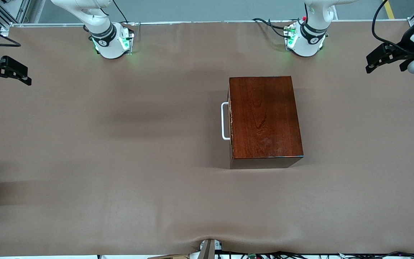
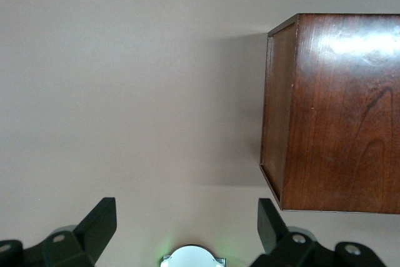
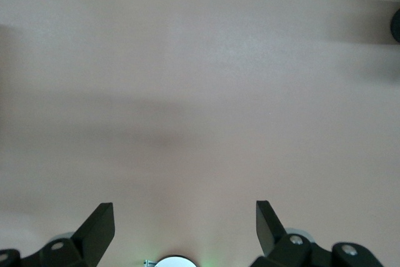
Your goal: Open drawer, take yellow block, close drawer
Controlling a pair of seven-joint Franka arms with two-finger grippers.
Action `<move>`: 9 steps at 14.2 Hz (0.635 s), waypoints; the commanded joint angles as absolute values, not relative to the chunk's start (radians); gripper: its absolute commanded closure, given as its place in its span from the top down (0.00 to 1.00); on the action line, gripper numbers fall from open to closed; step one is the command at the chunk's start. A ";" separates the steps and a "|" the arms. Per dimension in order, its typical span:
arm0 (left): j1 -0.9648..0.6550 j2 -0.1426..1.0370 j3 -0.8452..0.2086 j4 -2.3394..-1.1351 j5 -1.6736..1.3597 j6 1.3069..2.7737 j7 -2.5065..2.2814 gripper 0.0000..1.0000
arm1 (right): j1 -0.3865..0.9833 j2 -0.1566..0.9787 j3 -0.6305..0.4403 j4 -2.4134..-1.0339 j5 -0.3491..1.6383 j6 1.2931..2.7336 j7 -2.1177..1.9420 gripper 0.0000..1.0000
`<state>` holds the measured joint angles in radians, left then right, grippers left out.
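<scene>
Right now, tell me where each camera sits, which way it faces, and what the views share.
Front view: high across the table, facing both arm bases; shows the closed drawer in its box, left tool and right tool open at the table's ends.
Left wrist view: looks down past its open tool at the box.
Right wrist view: open tool over bare table.
Front and left wrist views share the box.

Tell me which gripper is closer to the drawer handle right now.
Left. The left gripper hangs open at its own end of the table, past the wooden box. The right gripper waits open at its end, much farther from the handle.
</scene>
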<state>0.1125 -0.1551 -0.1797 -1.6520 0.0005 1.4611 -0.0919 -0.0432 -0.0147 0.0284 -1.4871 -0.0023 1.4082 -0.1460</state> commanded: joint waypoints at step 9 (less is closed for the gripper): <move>0.118 -0.109 -0.192 -1.577 0.008 1.448 -0.075 1.00 | -0.061 -0.014 0.041 -1.483 0.003 1.402 -0.135 1.00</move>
